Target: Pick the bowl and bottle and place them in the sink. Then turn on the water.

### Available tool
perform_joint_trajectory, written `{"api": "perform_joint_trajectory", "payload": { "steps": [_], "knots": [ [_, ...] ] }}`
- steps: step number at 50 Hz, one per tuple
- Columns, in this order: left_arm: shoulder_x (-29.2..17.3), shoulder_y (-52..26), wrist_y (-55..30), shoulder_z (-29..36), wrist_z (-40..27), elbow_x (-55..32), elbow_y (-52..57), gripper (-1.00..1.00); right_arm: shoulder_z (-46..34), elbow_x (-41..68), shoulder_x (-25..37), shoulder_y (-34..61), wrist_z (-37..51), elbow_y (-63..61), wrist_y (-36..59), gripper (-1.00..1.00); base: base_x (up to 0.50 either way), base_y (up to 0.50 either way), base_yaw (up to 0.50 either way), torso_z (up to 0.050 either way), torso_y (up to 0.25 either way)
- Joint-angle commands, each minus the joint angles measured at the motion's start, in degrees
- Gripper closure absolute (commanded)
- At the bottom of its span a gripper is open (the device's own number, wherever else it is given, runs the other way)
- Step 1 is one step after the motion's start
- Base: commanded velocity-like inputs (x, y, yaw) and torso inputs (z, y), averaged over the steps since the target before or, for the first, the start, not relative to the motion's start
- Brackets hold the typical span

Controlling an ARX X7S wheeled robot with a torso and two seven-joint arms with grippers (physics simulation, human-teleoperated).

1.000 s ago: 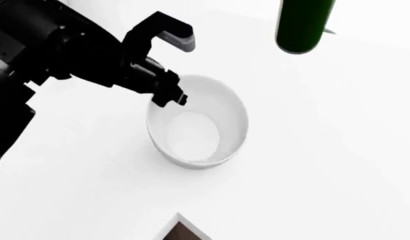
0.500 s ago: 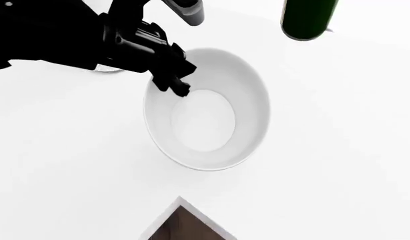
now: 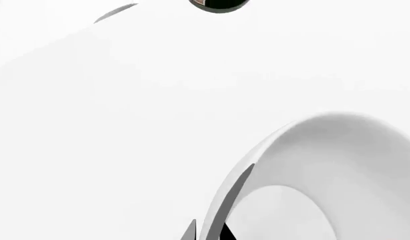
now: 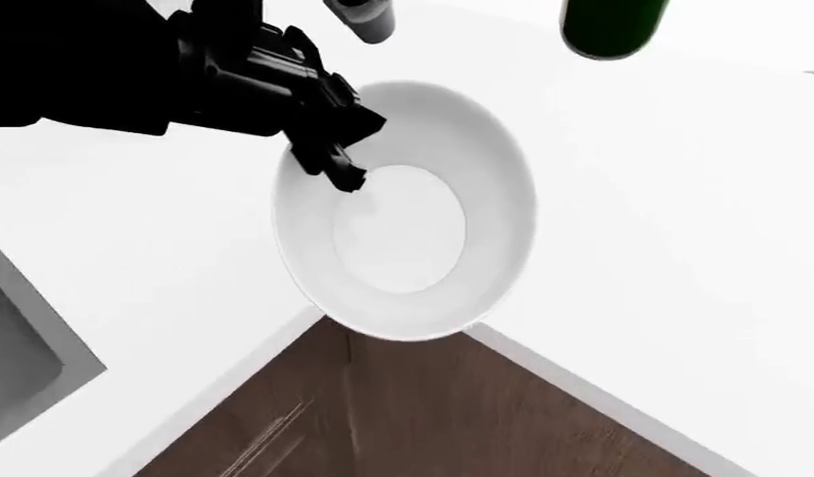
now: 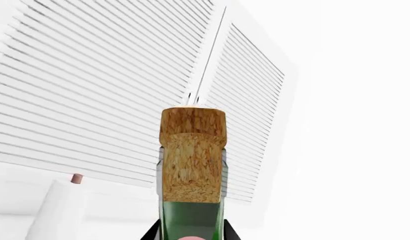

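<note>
The white bowl (image 4: 404, 214) hangs above the counter's front corner, with its rim pinched by my left gripper (image 4: 338, 164). In the left wrist view the bowl (image 3: 338, 160) has its rim between the gripper (image 3: 208, 234) and its two fingertips. The green bottle (image 4: 613, 25) shows only as a lower body at the top right of the head view. In the right wrist view my right gripper (image 5: 190, 236) is shut on the bottle's green neck (image 5: 191, 220), below the tan cork. A corner of the grey sink (image 4: 12, 358) shows at the far left. No water shows.
The white counter (image 4: 672, 229) ends in a corner below the bowl, with brown cabinet fronts below it. A white cylinder (image 5: 58, 212) stands before louvred shutters (image 5: 98, 85) in the right wrist view.
The bowl has come up toward the camera in my left gripper. The view has shifted, so the counter corner, the cabinet fronts and the sink's corner now show.
</note>
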Motion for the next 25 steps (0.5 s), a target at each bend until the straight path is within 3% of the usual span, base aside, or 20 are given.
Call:
{"api": "perform_joint_trajectory", "payload": {
  "steps": [1,17,25],
  "knots": [
    [-1.07,-0.03,0.23,-0.66,-1.02,-0.28,1.86,1.00,0.08,-2.19,-0.41,1.31,-0.48,-0.28,0.01,1.00,-0.39,-0.31,0.00,0.000,0.000],
    [-1.40,0.40,1.06,-0.78,-1.02,-0.07,2.28,1.00,-2.23,-4.04,-0.27,1.22,-2.40,-0.31,-0.34,1.00,-0.41,-0.28,0.00,0.001,0.000],
    [-1.79,0.64,1.50,-0.65,-0.96,0.36,2.58,1.00,-3.80,-5.50,-0.09,1.04,-3.83,-0.87,-1.13,1.00,-0.08,-0.07,0.50,0.001,0.000]
  ]
}}
